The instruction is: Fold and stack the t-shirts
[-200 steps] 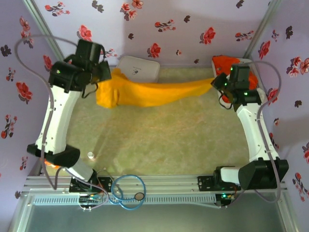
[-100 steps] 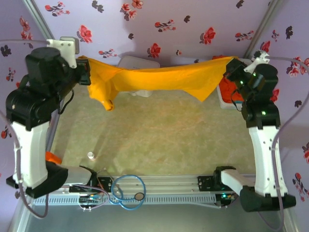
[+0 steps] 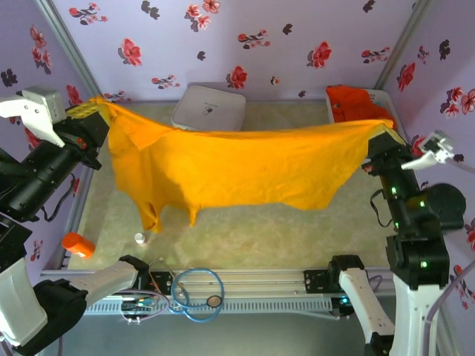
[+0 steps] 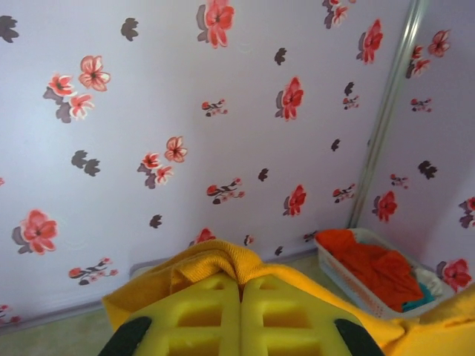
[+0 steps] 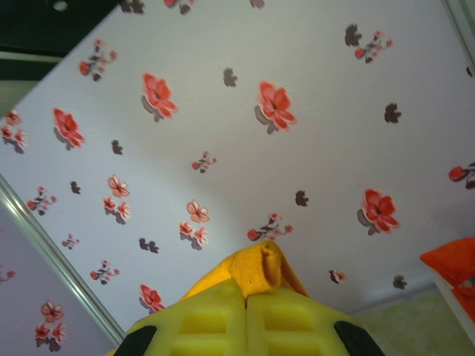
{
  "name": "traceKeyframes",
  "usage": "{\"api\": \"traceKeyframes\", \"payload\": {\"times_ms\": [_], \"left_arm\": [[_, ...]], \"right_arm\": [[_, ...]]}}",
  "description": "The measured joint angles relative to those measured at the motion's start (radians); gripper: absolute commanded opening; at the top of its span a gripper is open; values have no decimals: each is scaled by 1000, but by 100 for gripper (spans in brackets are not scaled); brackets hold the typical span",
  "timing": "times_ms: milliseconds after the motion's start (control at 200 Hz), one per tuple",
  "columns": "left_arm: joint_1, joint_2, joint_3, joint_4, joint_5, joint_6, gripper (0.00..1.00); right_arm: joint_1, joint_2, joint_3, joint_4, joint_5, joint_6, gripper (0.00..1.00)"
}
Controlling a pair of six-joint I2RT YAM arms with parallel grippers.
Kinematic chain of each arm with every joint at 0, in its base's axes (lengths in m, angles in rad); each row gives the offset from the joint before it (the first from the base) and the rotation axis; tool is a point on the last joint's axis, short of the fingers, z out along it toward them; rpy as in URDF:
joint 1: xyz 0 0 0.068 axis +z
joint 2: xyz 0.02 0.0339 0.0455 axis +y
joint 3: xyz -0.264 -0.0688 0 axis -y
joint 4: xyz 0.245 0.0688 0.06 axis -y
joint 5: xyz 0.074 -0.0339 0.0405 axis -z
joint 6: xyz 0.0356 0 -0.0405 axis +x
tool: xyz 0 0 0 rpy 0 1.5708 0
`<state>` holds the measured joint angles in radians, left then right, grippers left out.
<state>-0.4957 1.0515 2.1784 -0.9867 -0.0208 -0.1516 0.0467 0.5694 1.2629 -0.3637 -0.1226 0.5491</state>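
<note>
Golden t-shirt (image 3: 237, 167) aloft over table (image 3: 245, 230)

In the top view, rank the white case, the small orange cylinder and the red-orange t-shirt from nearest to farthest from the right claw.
Measured from the right claw:
1. Red-orange t-shirt, far right corner, just beyond the claw.
2. White hard case, far edge, left of centre.
3. Orange cylinder, near left edge, clearly the farthest.

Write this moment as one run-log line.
left claw: shut on yellow t-shirt; right claw: same; t-shirt stretched aloft between them
</note>
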Motion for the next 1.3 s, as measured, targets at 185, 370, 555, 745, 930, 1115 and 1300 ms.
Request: {"api": "traceKeyframes", "payload": {"times_ms": [185,370,555,745,930,1115,1300], "left_arm": [[0,0,-22,32,-13,-40,0],[0,39,-109,25,-166,-79,0],[100,170,-325,27,-222,-160,0],[199,333,-600,89,-158,-216,0],[242,570,-632,182,-97,-221,0],[254,808,-495,222,-59,-220,0],[254,843,-389,224,-36,-220,0]], "right_arm": [[0,-13,35,-35,47,0,0],[0,65,47,-134,131,5,0],[0,264,-39,-212,161,11,0],[0,514,-163,-205,163,10,0],[-2,785,-214,-84,169,11,0],[-27,1034,-115,14,172,11,0],[-47,1101,-44,65,172,8,0]]}}
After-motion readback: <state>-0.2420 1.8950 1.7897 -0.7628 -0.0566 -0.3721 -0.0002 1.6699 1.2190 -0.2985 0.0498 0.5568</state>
